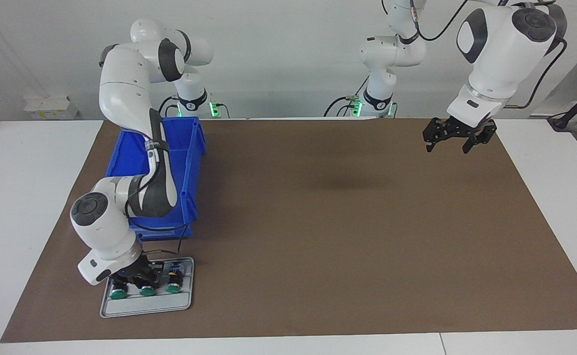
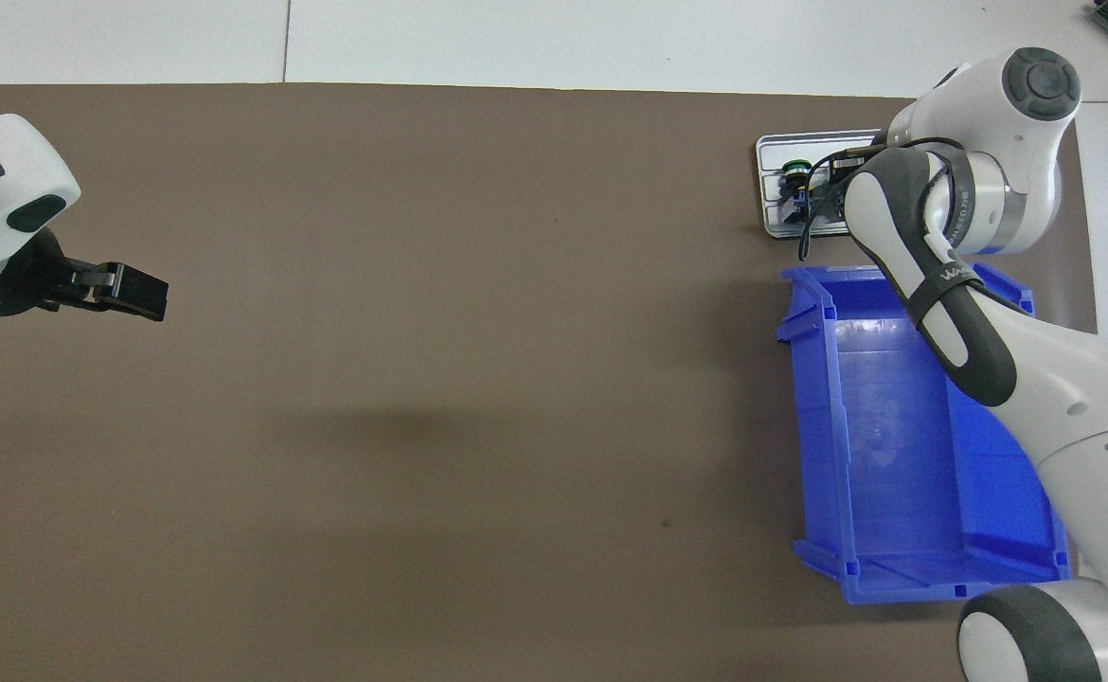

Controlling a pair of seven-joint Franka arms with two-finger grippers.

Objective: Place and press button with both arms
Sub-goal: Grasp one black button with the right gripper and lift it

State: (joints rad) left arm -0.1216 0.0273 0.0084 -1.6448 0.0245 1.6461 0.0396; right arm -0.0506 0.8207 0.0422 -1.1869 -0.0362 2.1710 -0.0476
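Three green-capped buttons lie in a row on a grey tray [image 1: 145, 306] at the right arm's end of the table, farther from the robots than the blue bin. My right gripper [image 1: 142, 283] is down on the tray, its fingers shut around the body of the middle button [image 1: 147, 291]. The other two buttons [image 1: 118, 295] [image 1: 173, 288] lie on either side of it. From overhead the right arm hides most of the tray [image 2: 768, 152], and only one button [image 2: 794, 170] shows. My left gripper [image 1: 459, 136] [image 2: 134, 290] hangs open and empty above the brown mat at the left arm's end.
A blue bin [image 1: 190, 148] [image 2: 895, 455] stands between the tray and the right arm's base, and the right arm stretches over it. A brown mat [image 1: 342, 222] covers the table.
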